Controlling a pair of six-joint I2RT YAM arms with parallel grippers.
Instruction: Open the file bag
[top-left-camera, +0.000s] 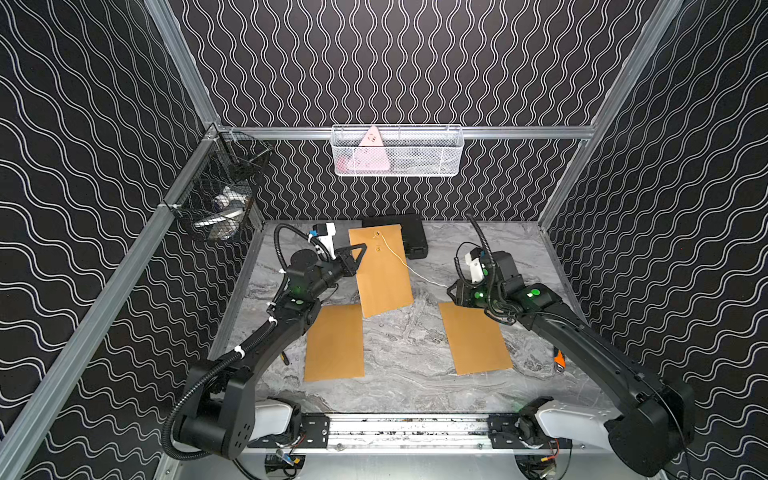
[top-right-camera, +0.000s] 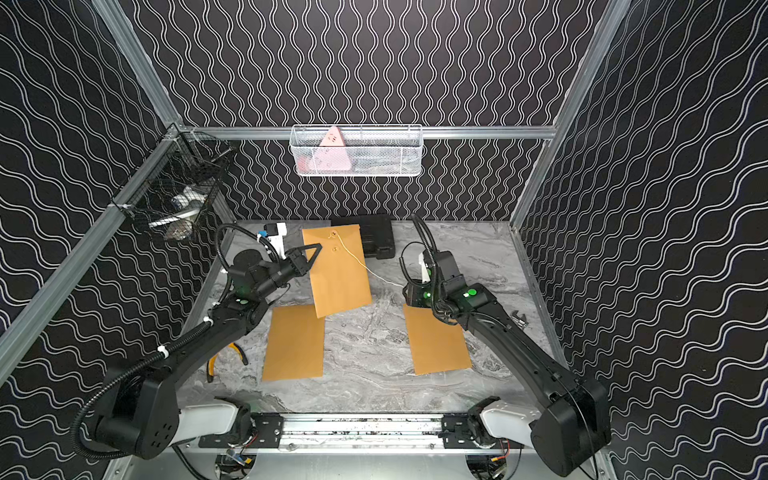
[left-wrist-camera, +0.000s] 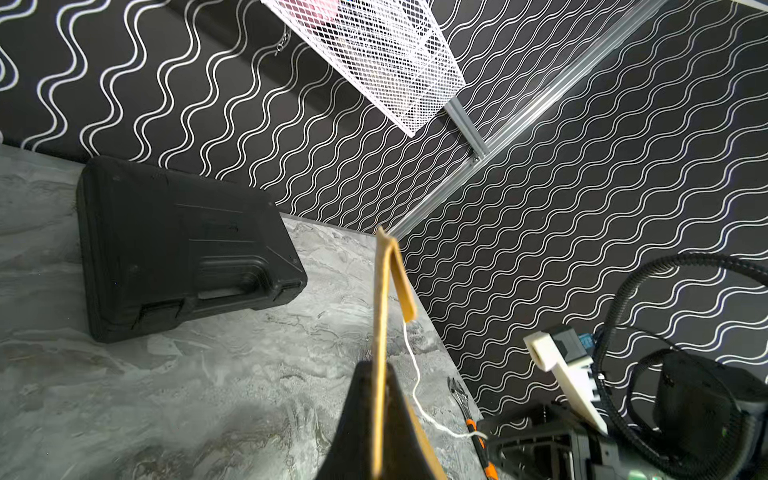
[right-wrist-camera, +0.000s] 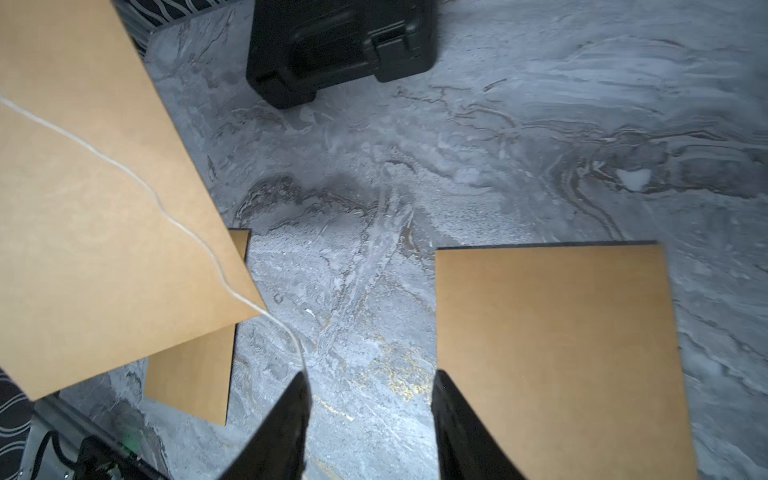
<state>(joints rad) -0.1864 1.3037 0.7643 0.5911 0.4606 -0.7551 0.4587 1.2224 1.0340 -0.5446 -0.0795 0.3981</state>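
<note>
The file bag (top-left-camera: 380, 274) is a brown paper envelope, lifted off the marble table and tilted. My left gripper (top-left-camera: 360, 248) is shut on its left edge near the top; in the left wrist view the fingers pinch the paper edge (left-wrist-camera: 380, 332). The bag's flap (left-wrist-camera: 401, 282) hangs a little away from the body. A white string (top-left-camera: 399, 259) runs from the flap's button to my right gripper (top-left-camera: 452, 291), well above the table on the right. The right gripper (right-wrist-camera: 370, 374) is open, and the string (right-wrist-camera: 166, 203) ends against one finger (right-wrist-camera: 297, 399).
Two more brown envelopes lie flat on the table, one at front left (top-left-camera: 334, 343) and one at front right (top-left-camera: 476, 338). A black case (top-left-camera: 413, 239) sits at the back wall behind the bag. Pliers (top-right-camera: 220, 357) lie at the left edge, an orange-handled tool (top-left-camera: 559, 359) at the right.
</note>
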